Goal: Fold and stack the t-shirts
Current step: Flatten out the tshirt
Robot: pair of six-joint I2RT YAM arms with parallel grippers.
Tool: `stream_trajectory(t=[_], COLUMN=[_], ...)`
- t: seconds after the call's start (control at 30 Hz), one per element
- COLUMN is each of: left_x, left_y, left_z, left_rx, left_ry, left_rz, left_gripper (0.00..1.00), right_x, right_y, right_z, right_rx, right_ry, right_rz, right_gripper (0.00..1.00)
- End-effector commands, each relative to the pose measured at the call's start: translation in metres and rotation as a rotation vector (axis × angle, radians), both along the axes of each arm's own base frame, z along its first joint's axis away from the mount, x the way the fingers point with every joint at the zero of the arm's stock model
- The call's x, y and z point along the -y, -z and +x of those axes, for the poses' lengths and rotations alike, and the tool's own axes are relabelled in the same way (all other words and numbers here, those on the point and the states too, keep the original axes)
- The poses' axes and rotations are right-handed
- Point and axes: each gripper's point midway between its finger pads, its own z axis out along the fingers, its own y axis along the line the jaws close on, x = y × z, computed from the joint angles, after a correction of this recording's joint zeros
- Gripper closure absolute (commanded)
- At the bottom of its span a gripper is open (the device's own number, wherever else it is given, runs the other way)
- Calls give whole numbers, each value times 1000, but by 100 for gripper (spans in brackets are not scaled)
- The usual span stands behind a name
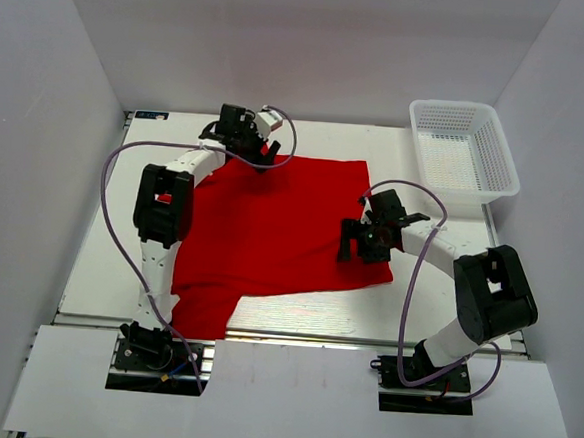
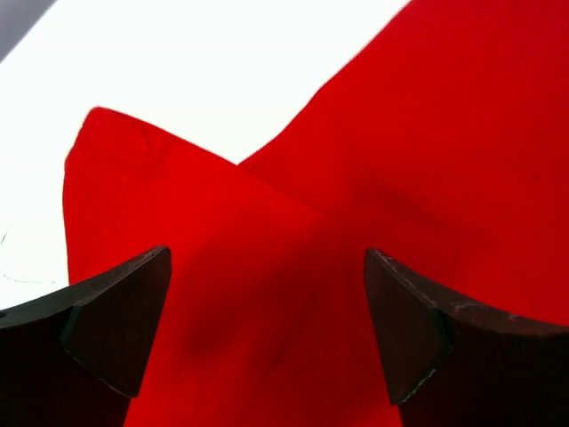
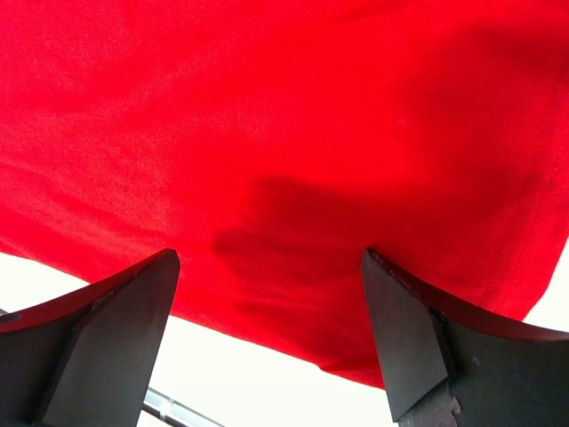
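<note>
T-shirt (image 1: 282, 218) flat on table (image 1: 94, 255), mid-workspace. Left gripper (image 2: 265, 252), right gripper (image 3: 268, 258): jaws wide apart, nothing held, over far and right edges. Risk: you pinch shallow, thin cloth slips, fold skews.

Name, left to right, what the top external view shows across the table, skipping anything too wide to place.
left pincer → right pincer → white mesh basket. The red t-shirt spreads beneath both pincers, so it has no single place in the order.
</note>
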Motion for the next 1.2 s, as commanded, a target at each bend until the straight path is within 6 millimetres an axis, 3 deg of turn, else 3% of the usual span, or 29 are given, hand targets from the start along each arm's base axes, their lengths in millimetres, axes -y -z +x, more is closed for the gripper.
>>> stream_trajectory(t=[0.0,0.23,0.4,0.43,0.47,0.6,0.77,0.83,0.9,0.97,1.07,1.17], left_x=[3,13,2,-3,-4,-15,-15,-20,-17,-13,-14,-19], left_y=[1,28,38,30,37,30,35,31,29,16,16,5], left_z=[0,-4,15,22,22,37,34,34,32,32,29,33], left_rx=[20,-5,33,58,48,84,70,69,67,82,74,92], left_ry=[14,-4,-123,-170,-169,-264,-270,-271,-256,-241,-240,-253], left_rz=[72,136,182,189,194,215,215,208,195,174,177,169], left_gripper=[3,7,18,19,19,30,47,56,58,65,76,80], right_x=[8,6,6,7,6,9,11,10,10,10,11,10], right_y=[14,15,16,16,16,17,18,19,21,22,24,25], right_z=[-11,-12,-13,-13,-14,-14,-14,-13,-14,-14,-14,-15], right_rx=[-40,-47,-49,-51,-55,-52,-54,-52,-62,-69,-74,-78], right_ry=[2,-6,-5,-5,-1,7,14,14,13,17,24,27], right_rz=[-24,-16,-19,-21,-19,-30,-39,-40,-42,-43,-47,-48], right_gripper=[11,11,11,11,11,11,11,11,11,11,11,11])
